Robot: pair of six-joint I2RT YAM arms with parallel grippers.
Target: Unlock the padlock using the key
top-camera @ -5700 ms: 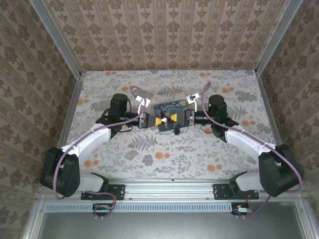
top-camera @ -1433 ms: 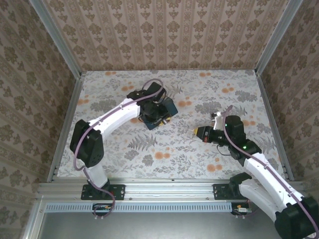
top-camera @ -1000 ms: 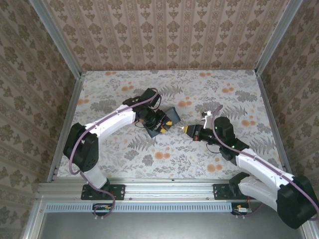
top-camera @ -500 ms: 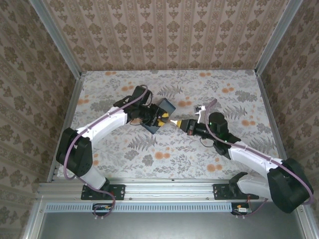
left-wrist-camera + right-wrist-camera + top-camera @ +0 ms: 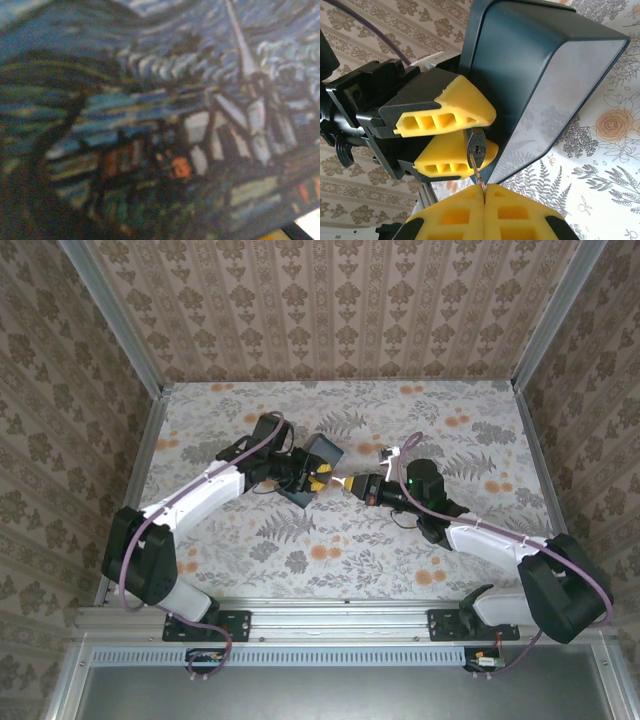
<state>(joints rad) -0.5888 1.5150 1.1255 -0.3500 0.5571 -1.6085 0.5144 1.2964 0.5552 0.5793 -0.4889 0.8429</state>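
Floral-print tabletop (image 5: 350, 550), damask-papered walls (image 5: 330, 310)

White-shelled arms (image 5: 195, 502), black joints, purple cables (image 5: 268, 423), yellow hollow-celled fingertips (image 5: 452, 117).

Damask-papered walls (image 5: 330, 300), floral tabletop (image 5: 460, 540)

Right gripper (image 5: 484, 189): 2 yellow fingertips pressed together on a thin key (image 5: 479, 174); key tip at the underside of small dark padlock (image 5: 476, 141), set between left gripper (image 5: 481, 133) fingers; dark box (image 5: 540, 85) behind, tilted.
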